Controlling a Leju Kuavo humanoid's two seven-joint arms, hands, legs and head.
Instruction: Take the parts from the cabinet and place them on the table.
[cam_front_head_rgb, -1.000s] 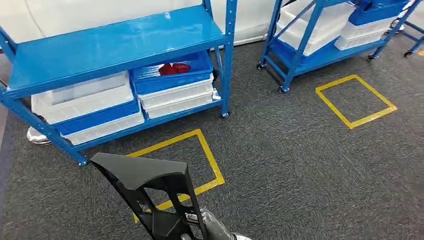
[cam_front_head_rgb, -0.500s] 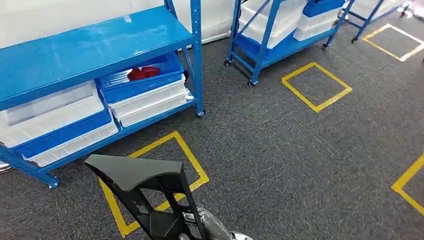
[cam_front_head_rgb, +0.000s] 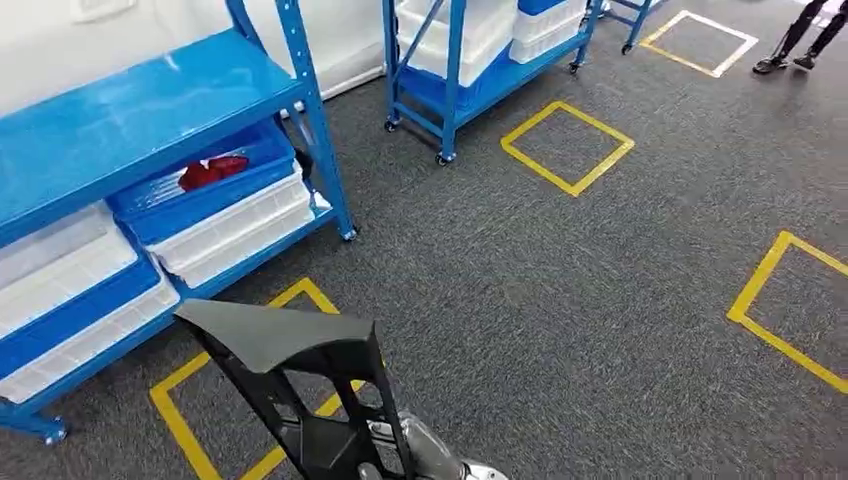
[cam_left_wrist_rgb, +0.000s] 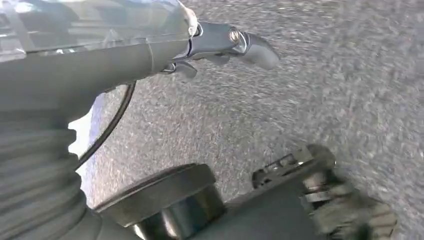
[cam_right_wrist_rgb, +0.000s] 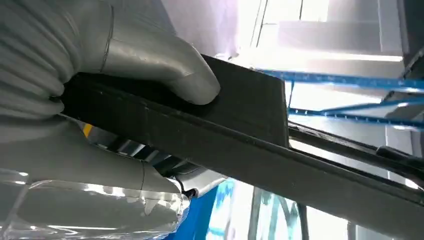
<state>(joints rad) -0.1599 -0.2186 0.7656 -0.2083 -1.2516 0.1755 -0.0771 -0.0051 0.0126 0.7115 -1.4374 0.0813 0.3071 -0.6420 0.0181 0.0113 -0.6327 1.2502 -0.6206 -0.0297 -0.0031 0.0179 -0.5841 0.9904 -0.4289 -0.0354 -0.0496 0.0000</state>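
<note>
A black angular frame part with a flat top and open struts stands upright low in the head view. My right hand grips it from below. In the right wrist view the grey thumb presses on the flat face of the black part. My left hand hangs over the grey carpet with its fingers apart and nothing in it. The blue cabinet stands at the left, holding a blue bin with red parts inside.
White and blue bins fill the cabinet's lower shelf. A second blue rack on wheels stands at the back. Yellow tape squares mark the grey carpet. A person's legs show at the far right corner.
The whole view has swung to the right: the cabinet has slid left in the picture and more carpet with tape squares has come in. The black part stays in my right hand.
</note>
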